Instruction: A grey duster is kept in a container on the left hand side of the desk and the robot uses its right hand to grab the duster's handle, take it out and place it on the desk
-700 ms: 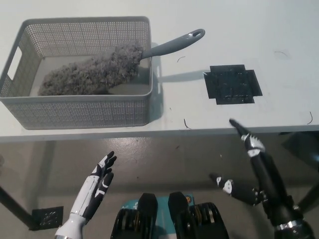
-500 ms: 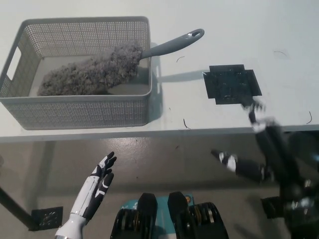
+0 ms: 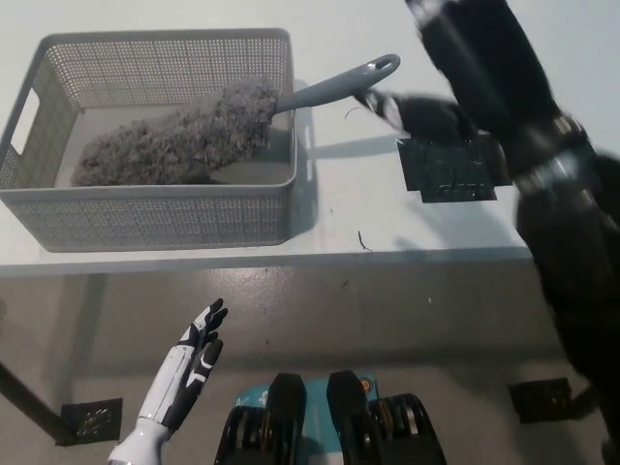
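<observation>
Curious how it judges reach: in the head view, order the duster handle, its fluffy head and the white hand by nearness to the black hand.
From the right hand:
1. duster handle, just to its left
2. fluffy head, in the basket
3. left hand, lower left

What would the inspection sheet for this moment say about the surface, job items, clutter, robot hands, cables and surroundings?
Surface: white desk, with a few small dark marks.
Job's things: grey duster lies in the grey mesh basket; its handle sticks out over the right rim.
Clutter: black square patch on the desk, right of the basket.
Robot hands: right robot hand is over the desk near the handle's tip, blurred, so contact cannot be told. Left robot hand is open, low in front of the desk.
Cables: nothing seen.
Surroundings: grey floor with a black plate.
</observation>
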Robot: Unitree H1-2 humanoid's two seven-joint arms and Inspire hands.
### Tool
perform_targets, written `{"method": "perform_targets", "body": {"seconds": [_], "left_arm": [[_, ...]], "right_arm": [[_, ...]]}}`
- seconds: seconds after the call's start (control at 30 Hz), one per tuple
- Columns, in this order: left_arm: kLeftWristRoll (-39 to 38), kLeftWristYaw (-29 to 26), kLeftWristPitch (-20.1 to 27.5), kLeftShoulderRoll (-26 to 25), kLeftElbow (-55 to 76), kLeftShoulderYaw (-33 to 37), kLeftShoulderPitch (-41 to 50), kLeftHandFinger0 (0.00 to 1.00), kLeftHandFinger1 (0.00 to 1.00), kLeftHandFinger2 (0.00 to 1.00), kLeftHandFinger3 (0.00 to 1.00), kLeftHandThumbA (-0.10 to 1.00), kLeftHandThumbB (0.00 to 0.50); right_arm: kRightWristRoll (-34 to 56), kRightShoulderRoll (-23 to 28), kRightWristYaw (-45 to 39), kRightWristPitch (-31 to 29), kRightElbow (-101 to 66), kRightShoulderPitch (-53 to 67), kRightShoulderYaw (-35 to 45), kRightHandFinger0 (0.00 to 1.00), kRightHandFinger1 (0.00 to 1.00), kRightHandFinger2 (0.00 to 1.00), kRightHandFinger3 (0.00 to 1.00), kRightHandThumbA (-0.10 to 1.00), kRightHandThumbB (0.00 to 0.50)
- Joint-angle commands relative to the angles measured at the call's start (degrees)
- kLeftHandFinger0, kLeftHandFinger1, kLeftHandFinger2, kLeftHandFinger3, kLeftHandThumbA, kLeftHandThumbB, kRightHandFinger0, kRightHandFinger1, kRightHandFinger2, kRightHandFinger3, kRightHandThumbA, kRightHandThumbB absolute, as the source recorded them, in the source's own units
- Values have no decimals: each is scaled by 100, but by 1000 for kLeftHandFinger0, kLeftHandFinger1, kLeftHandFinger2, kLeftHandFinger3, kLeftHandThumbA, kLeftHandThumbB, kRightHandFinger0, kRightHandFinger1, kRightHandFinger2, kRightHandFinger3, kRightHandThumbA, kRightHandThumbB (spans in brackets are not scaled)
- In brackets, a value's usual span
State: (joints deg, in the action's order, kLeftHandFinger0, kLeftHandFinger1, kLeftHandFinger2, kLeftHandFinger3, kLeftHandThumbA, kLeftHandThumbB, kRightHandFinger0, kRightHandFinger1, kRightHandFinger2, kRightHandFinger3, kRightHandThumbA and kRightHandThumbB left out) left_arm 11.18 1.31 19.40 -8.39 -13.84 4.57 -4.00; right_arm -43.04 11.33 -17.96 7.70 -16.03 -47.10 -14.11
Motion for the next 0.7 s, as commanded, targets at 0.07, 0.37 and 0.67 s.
{"method": "perform_targets", "body": {"seconds": [0.07, 0.37, 0.67], "left_arm": [[133, -40, 568, -114, 184, 53, -160, 1000, 1000, 1000, 1000, 1000, 83], [190, 4, 548, -144, 253, 123, -93, 1000, 1000, 1000, 1000, 1000, 80], [214, 43, 425, -196, 299, 182, -80, 1000, 1000, 1000, 1000, 1000, 107]], "right_arm": [[-1090, -247, -952, 1138, 2577, -2276, -753, 1000, 1000, 1000, 1000, 871, 500], [-741, -493, -708, 1269, 4701, -2796, -1088, 1000, 1000, 1000, 1000, 873, 500], [-371, -417, -1237, 1505, 5097, -2788, -1131, 1000, 1000, 1000, 1000, 820, 500]]}}
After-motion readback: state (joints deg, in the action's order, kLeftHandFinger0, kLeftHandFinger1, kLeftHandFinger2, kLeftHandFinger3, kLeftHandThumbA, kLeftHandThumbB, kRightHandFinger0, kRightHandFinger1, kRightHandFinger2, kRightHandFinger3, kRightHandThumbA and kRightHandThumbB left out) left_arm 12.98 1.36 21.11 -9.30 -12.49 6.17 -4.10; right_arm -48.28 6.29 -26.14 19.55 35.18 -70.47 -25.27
